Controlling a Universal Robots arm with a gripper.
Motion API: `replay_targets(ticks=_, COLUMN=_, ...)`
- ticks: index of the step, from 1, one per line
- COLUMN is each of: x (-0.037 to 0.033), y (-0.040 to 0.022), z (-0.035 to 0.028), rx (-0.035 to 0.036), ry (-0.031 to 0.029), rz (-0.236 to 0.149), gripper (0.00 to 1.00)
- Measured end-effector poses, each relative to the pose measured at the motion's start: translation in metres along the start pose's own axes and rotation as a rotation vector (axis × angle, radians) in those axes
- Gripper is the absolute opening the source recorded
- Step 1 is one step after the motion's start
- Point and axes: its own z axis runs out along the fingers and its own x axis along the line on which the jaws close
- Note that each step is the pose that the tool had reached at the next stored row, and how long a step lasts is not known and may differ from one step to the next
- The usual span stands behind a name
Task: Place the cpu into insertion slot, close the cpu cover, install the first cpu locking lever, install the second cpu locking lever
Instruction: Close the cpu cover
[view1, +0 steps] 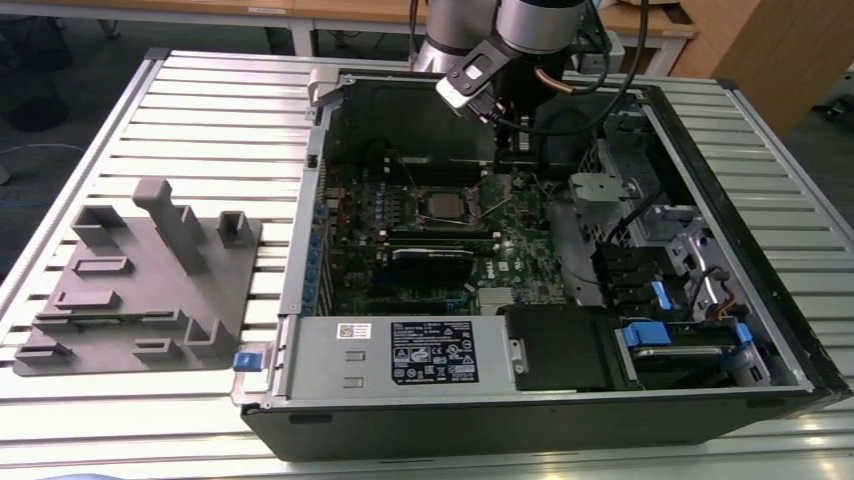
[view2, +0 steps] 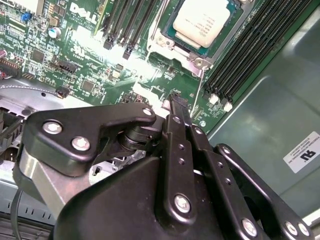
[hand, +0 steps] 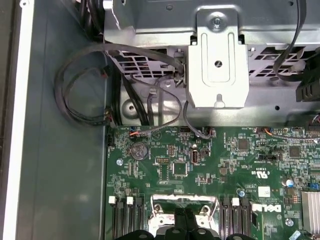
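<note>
Since the cpu (view2: 204, 21) already lies in the insertion slot (view1: 419, 193) with the cpu cover (view2: 170, 42) seemingly down around it, the levers are left. One thin locking lever (view2: 199, 92) stands loose just beside the clenched, empty pincer (view2: 177, 104). The open computer case (view1: 561, 420) sits on a slatted metal desk (view1: 200, 110), with wooden furniture (view1: 747, 40) behind.

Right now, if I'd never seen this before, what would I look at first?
Probably the big open computer case on the slatted table, its green circuit board showing. In the second wrist view the shiny silver cpu gleams on that board, with the arm's black jaws pressed together close by.
</note>
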Motion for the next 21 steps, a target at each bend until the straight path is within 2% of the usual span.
replay_targets(ticks=5, x=0.0, y=0.0004, z=0.0, rx=0.0, ry=0.0, rz=0.0, gripper=0.11)
replay_targets(ticks=8, x=0.0001, y=0.0028, z=0.0002, rx=0.0, ry=0.0, rz=0.0, gripper=0.11)
replay_targets(ticks=13, x=0.0003, y=0.0097, z=0.0006, rx=0.0, ry=0.0, rz=0.0, gripper=0.11)
replay_targets(ticks=21, x=0.0009, y=0.0245, z=0.0015, rx=0.0, ry=0.0, rz=0.0, gripper=0.11)
